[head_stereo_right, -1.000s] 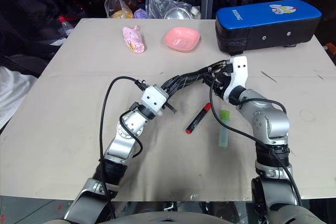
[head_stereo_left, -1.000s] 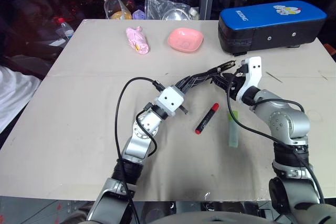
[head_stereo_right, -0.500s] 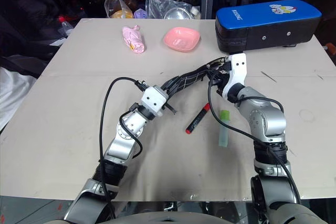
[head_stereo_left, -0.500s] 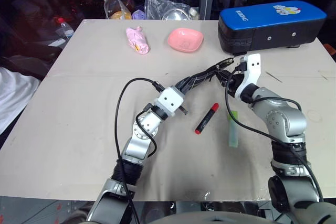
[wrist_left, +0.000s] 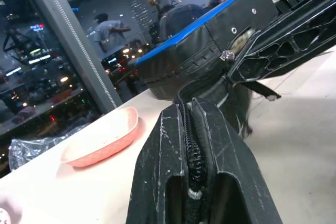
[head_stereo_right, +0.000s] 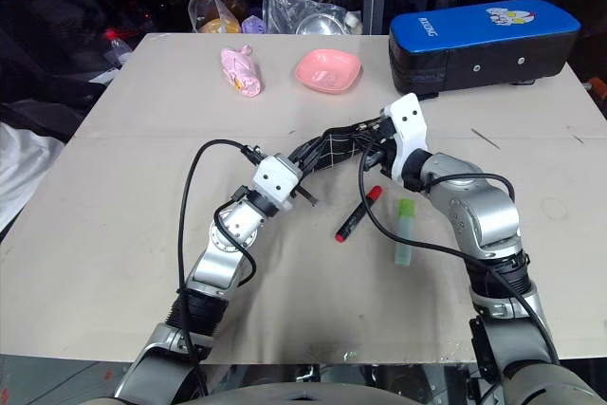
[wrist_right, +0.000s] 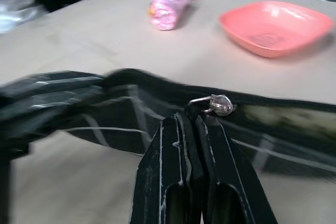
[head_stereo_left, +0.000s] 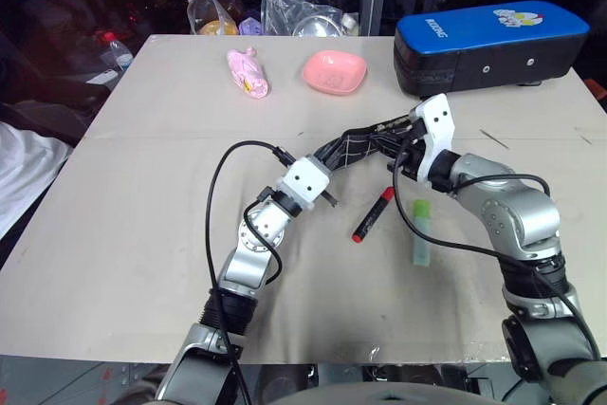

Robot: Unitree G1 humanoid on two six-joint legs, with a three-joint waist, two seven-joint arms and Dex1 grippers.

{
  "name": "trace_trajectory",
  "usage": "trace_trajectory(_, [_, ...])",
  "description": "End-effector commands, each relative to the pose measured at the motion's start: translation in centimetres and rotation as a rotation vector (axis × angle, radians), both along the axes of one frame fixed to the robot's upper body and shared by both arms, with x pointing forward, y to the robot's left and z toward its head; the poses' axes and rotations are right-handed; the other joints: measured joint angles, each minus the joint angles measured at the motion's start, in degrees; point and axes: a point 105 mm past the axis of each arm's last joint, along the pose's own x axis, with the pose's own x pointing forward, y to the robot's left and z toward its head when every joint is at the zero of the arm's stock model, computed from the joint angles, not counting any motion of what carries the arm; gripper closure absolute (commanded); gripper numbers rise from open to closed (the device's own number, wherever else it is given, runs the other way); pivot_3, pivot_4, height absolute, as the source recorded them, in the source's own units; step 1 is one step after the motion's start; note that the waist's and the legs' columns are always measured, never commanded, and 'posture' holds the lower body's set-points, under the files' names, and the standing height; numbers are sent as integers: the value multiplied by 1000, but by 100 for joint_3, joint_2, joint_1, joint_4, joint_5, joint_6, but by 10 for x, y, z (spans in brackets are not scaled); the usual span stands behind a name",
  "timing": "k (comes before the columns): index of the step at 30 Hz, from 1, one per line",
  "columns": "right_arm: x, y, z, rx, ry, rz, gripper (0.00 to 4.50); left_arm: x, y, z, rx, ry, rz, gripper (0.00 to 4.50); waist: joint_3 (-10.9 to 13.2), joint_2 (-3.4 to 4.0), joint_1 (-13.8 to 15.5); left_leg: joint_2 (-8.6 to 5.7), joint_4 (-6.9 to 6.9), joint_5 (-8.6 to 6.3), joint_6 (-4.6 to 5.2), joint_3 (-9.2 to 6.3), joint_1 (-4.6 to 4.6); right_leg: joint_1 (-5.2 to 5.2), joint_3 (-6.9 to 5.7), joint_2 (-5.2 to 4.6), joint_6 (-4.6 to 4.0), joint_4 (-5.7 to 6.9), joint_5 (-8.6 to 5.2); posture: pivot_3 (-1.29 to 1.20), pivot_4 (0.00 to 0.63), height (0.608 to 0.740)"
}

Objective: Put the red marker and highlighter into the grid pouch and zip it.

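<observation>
1. Left gripper (wrist_left: 195, 145): black fingers pinched together on the black grid-lined fabric pouch (head_stereo_left: 365, 146), arm reaching forward-right.
2. Right gripper (wrist_right: 190, 129): fingers clamped on the pouch's zipper pull tab, wrist angled left.

Obstacles: grid pouch (head_stereo_left: 356, 146) stretched between both arms above mid-table; red marker (head_stereo_left: 374, 213) and highlighter (head_stereo_left: 421, 232) beneath; blue-and-black case (head_stereo_left: 490, 45), pink dish (head_stereo_left: 335, 71) at rear. Open tabletop (head_stereo_left: 152, 215): left side.
</observation>
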Motion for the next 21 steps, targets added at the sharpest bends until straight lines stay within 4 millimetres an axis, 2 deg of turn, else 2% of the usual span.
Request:
trace_trajectory(1, [-12,13,19,8,-66,90,4487,-4,-5,10,-9,-48,-15,4500,0,0,2,0,0,0,0,0,0,0,-1,0,0,-1,0,0,150,740])
trace_trajectory(11, [-19,25,16,-24,-60,162,4487,-6,-6,10,-9,-52,-26,4500,0,0,-2,-1,0,0,0,-1,-1,0,-1,0,0,0,0,0,150,740])
trace_trajectory(21, [-12,31,9,-117,-94,194,4487,-11,-4,13,11,-72,-57,4500,0,0,-2,0,1,0,0,0,0,0,-2,0,0,0,0,0,150,740])
